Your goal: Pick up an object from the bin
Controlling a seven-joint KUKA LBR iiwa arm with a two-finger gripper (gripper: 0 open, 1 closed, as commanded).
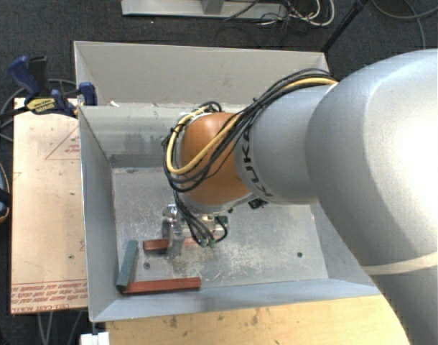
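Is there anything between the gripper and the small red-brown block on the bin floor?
Nothing visible stands between them: the gripper is right at one end of the small red-brown block. The grey-green bar and the long red-brown bar lie apart, nearer the front wall.

Scuffed matt metal bin [276, 243], matt red-brown bar [161, 285], glossy orange cover [212, 157]

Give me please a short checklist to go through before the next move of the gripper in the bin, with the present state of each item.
1. The gripper is low, at the right end of the small reddish-brown block: ok.
2. That block is already gripped: cannot tell.
3. The grey-green bar lies apart, to the left of the gripper: ok.
4. The long reddish-brown bar lies apart, nearer the front: ok.
5. The gripper is away from the left bin wall: ok.
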